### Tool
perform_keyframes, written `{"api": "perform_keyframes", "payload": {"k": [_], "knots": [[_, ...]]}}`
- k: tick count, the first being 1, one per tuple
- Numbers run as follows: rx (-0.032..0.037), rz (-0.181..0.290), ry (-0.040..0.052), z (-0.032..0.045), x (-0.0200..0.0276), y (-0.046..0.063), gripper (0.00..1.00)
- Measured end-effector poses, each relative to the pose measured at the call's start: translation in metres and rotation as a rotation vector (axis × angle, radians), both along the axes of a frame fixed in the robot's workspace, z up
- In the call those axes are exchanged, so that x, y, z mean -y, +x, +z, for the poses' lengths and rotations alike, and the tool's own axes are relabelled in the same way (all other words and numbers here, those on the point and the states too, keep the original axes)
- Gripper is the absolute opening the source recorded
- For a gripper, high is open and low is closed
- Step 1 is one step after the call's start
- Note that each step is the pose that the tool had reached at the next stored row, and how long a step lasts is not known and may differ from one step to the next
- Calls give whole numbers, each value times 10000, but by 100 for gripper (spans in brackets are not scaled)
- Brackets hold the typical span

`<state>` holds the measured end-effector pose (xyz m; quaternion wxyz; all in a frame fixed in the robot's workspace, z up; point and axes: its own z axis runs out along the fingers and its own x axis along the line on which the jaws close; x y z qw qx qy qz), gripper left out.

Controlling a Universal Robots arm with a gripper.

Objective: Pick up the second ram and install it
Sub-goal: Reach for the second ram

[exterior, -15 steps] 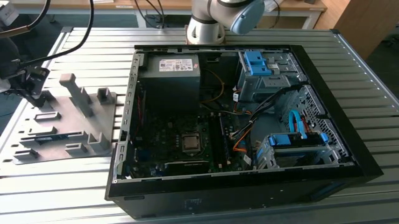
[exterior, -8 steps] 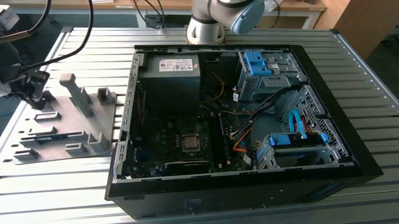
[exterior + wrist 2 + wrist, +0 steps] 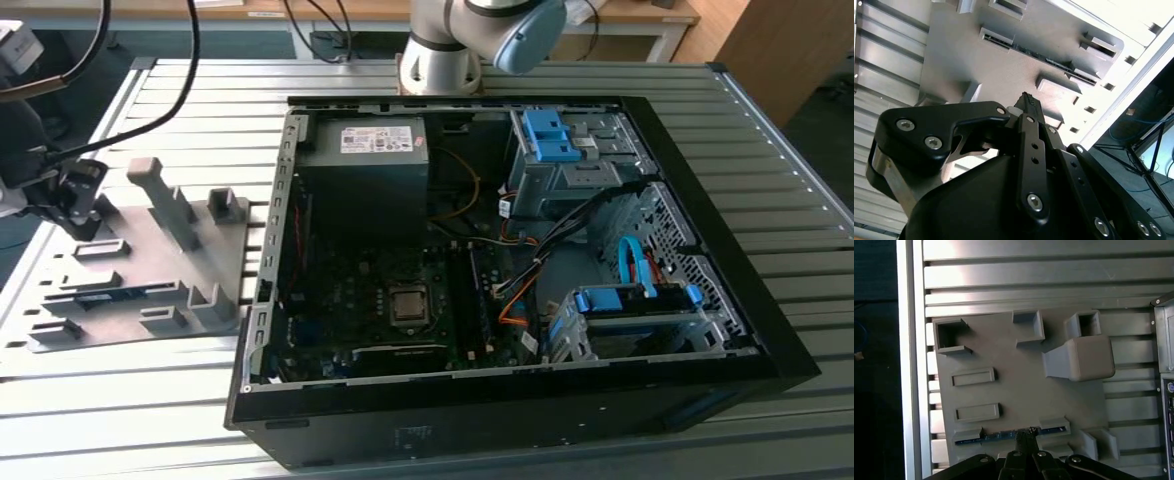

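Exterior view: gripper near 2nd ram

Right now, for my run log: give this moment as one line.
gripper: over second ram | second ram: in grey tray slot, not lifted | install: not done

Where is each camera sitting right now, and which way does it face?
Exterior view: off the arm, high over the table, looking down into the open case, with the tray at the exterior view's left; the arm and pincer show.
First wrist view: on the arm, looking straight down at the tray and the ram; the pincer's tip shows at the ram.
Second wrist view: on the arm, looking aslant along the pincer to the tray.
Shared: all three show the tray and pincer.
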<state>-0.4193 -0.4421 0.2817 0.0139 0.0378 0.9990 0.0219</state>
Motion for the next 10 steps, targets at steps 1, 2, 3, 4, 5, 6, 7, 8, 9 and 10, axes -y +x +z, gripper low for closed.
{"api": "perform_keyframes", "payload": {"k": [1,2,3,4,5,6,7,8,9,10], "knots": [[0,0,0,-11,4,-1,10],[0,0,0,-22,7,-2,10],[0,-1,1,-33,10,-3,10],[0,-1,0,-42,13,-4,10],[0,-1,1,-52,16,-5,10],[-1,-1,0,-61,19,-6,10],[0,-1,0,-72,23,-6,10],[1,-1,1,-82,26,-7,10],[1,-1,1,-91,28,-7,10],[2,-1,1,-102,31,-7,10]]}}
